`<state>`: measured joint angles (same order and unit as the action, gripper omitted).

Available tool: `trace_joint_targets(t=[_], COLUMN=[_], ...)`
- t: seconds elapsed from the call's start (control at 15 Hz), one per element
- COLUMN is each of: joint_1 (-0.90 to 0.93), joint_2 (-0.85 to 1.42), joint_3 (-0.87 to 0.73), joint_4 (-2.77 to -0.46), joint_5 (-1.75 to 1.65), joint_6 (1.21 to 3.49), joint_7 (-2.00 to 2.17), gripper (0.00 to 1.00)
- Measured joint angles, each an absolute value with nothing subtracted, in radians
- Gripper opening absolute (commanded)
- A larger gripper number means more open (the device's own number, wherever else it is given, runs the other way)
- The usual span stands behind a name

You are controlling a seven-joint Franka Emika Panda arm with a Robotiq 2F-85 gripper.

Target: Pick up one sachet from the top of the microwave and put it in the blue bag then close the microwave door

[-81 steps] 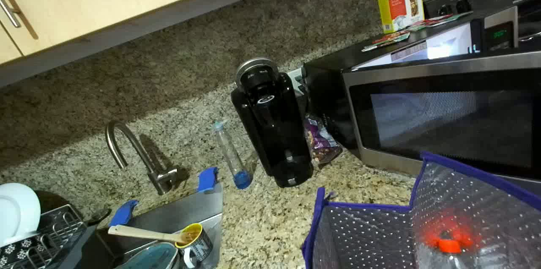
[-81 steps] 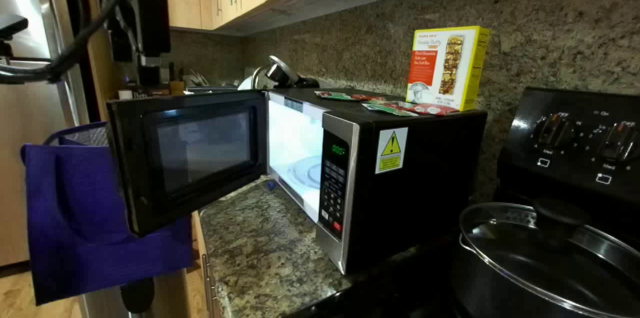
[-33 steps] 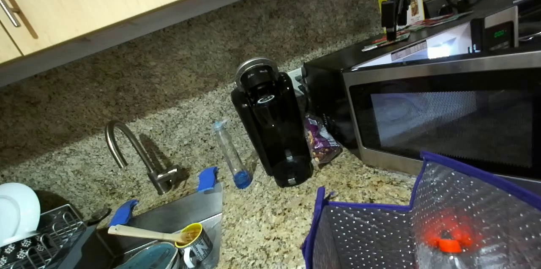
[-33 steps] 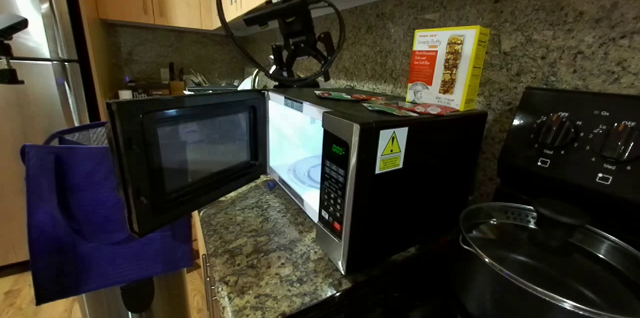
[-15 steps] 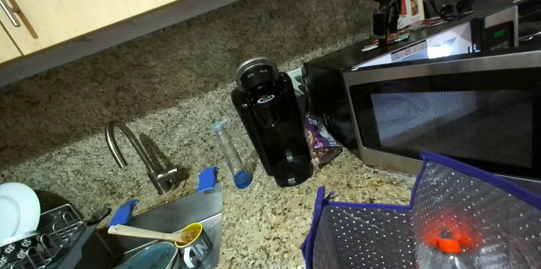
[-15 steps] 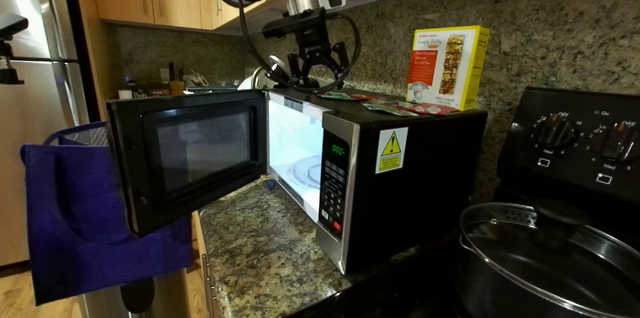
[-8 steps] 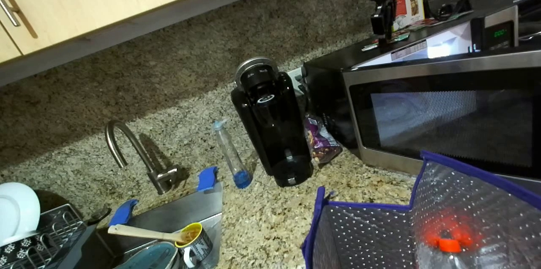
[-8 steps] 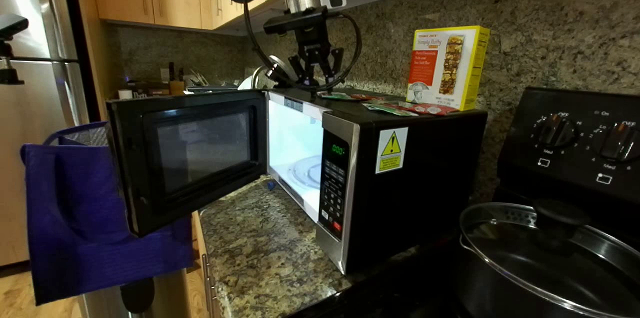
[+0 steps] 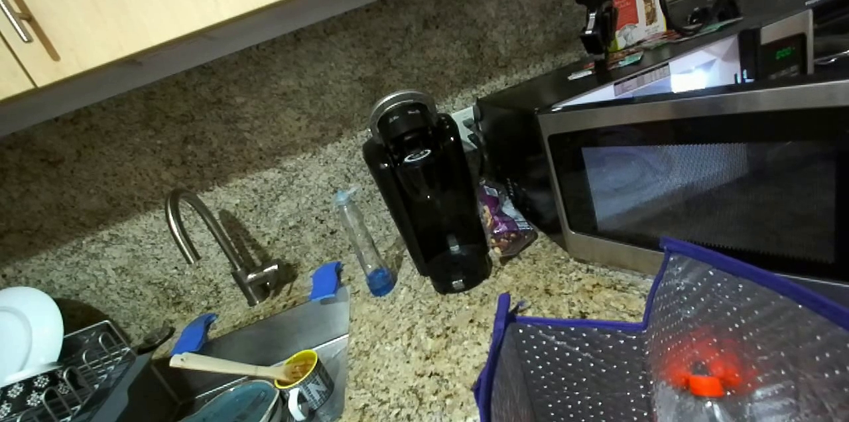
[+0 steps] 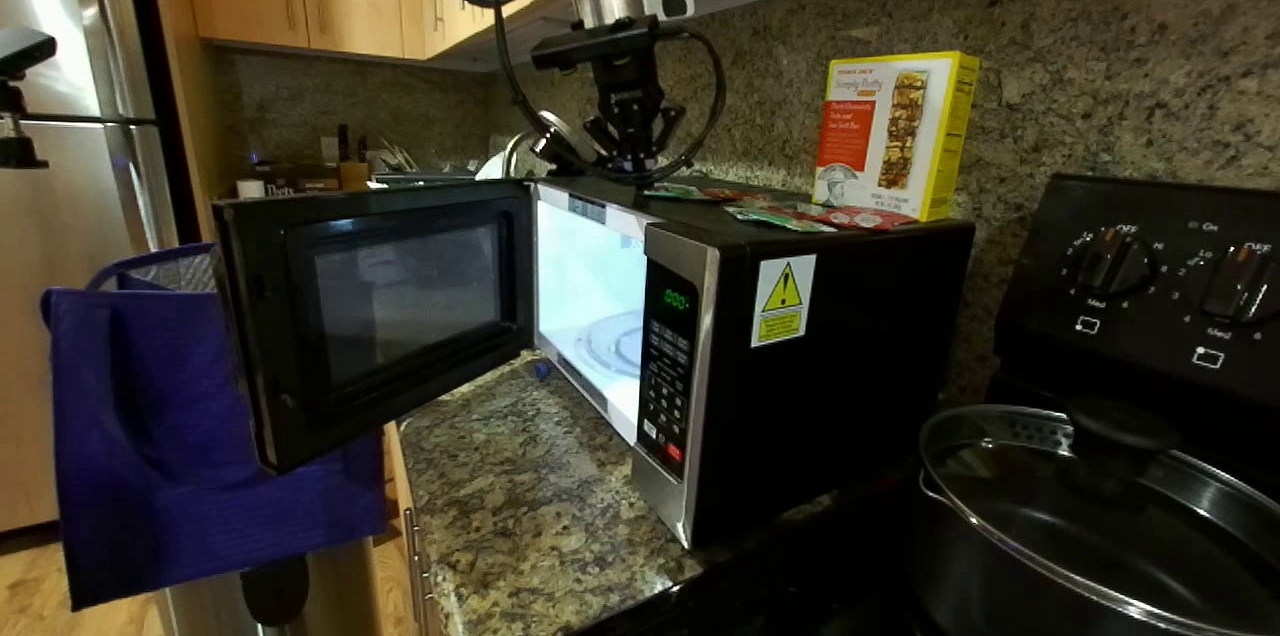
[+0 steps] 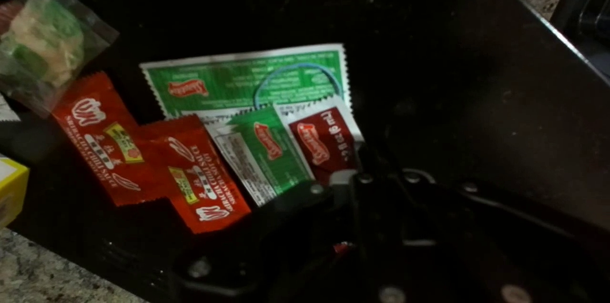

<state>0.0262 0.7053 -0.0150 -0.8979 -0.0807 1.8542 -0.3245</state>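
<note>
Sachets lie fanned out on the microwave's (image 10: 830, 376) dark top: in the wrist view a green-and-white sachet (image 11: 276, 150) overlaps a bigger green sachet (image 11: 219, 79), with a dark red packet (image 11: 319, 141) alongside. My gripper (image 11: 374, 150) points down at the right edge of this group, its fingers drawn together. Its dark tips cover part of the red packet's edge, so whether that edge is pinched cannot be made out. In an exterior view the gripper (image 10: 632, 166) is low over the microwave top. The microwave door (image 10: 400, 306) stands wide open. In front of it is the blue bag (image 9: 577, 323), mouth up.
Red sauce packets (image 11: 105, 136) and a clear packet (image 11: 52, 36) lie beside the sachets. An upright yellow-and-white box (image 10: 890, 136) stands behind them. A black coffee maker (image 9: 431, 210) and a snack bag (image 9: 505, 223) flank the microwave; a lidded pot (image 10: 1000, 516) sits on the stove.
Over several seconds the arm has come in above the microwave top. During the last second the fingers have closed together, with only a slight shift of the arm. The sachets look unmoved.
</note>
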Motion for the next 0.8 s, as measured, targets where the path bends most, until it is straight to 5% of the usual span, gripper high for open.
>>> trace_joint_targets(t=[0.8], joint_1=[0.016], joint_2=[0.722], joint_3=[-0.012], joint_4=[-0.828], joint_5=[-0.076], joint_6=[1.847], joint_7=[-0.331], gripper=[0.99])
